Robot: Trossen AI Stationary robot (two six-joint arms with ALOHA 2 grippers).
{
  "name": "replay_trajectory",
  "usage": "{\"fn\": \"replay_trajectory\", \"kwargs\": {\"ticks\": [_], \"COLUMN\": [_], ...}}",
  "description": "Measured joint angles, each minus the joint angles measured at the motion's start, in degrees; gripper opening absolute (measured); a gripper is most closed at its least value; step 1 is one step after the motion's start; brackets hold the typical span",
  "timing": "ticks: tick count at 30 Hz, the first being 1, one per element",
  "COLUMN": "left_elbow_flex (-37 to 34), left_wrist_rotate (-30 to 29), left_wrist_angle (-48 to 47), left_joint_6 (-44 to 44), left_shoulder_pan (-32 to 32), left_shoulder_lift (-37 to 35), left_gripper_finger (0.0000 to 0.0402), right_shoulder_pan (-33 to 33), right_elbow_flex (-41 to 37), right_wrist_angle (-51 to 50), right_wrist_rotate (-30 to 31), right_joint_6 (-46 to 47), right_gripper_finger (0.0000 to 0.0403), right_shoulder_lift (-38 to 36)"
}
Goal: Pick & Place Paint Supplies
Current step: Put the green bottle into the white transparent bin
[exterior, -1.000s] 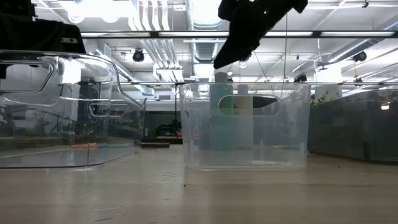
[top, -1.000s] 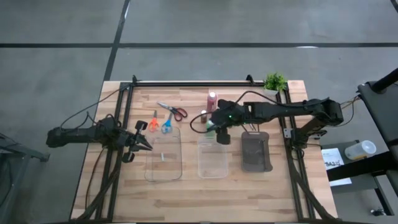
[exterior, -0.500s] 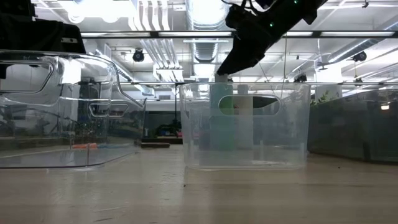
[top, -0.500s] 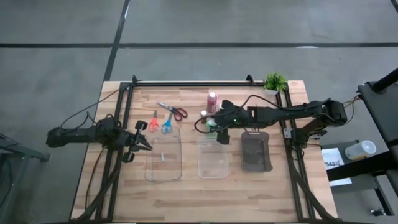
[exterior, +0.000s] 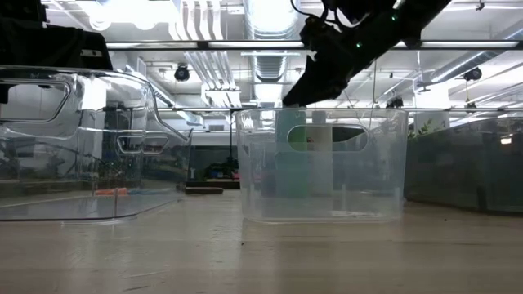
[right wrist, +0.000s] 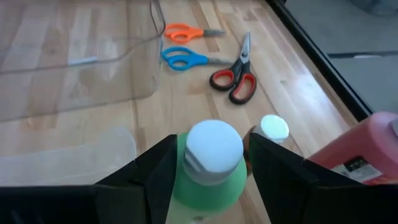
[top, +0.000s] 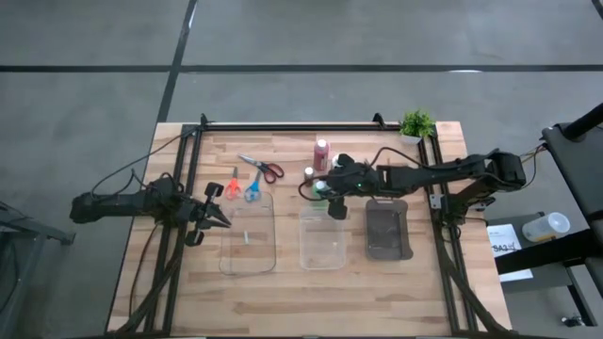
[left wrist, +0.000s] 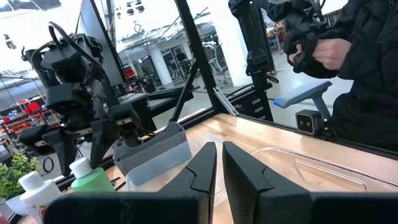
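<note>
Presently the right gripper [top: 325,191] sits at frame centre in the high view, over the far edge of the middle clear tray [top: 322,243]; its fingers [right wrist: 155,177] are spread on either side of the green paint bottle [right wrist: 208,168] with the white cap between them, gaps showing, not clamped; white paint bottle [right wrist: 273,127] just beside it, red paint bottle [right wrist: 357,152] at the right edge of the right wrist view; red scissors [top: 263,169], orange scissors [top: 232,185] and blue scissors [top: 253,187] lie on the wood table [top: 283,292] upper left of centre, beyond the left clear tray [top: 249,247]; dark grey tray [top: 387,229] right of the middle one; potted plant [top: 415,123] at the upper right corner; left gripper [top: 222,217] waits at the left tray's left edge, fingers [left wrist: 202,168] nearly closed, a narrow slit between them, grasping nothing; a person [left wrist: 367,68] shows at the upper right of the left wrist view.
</note>
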Motion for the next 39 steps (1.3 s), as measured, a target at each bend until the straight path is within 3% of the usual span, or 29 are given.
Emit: {"fn": "replay_trajectory", "kwargs": {"ticks": [18,39], "left_elbow_flex": [0.00,0.02], "left_wrist_rotate": [0.00,0.02], "left_wrist_angle": [0.00,0.00], "left_joint_6": [0.00,0.00], "left_shoulder_pan": [0.02,0.00], "left_shoulder_lift": [0.01,0.00], "left_gripper_finger": [0.0035,0.0035], "right_shoulder_pan": [0.04,0.04], "right_elbow_flex": [-2.63,-3.89], "right_wrist_angle": [6.12,6.43], "right_wrist_rotate": [-0.06,-0.06], "right_joint_6": [-0.02,-0.25], "right_gripper_finger": [0.0194,0.0194], "right_shoulder_lift": [0.07,0.07]}}
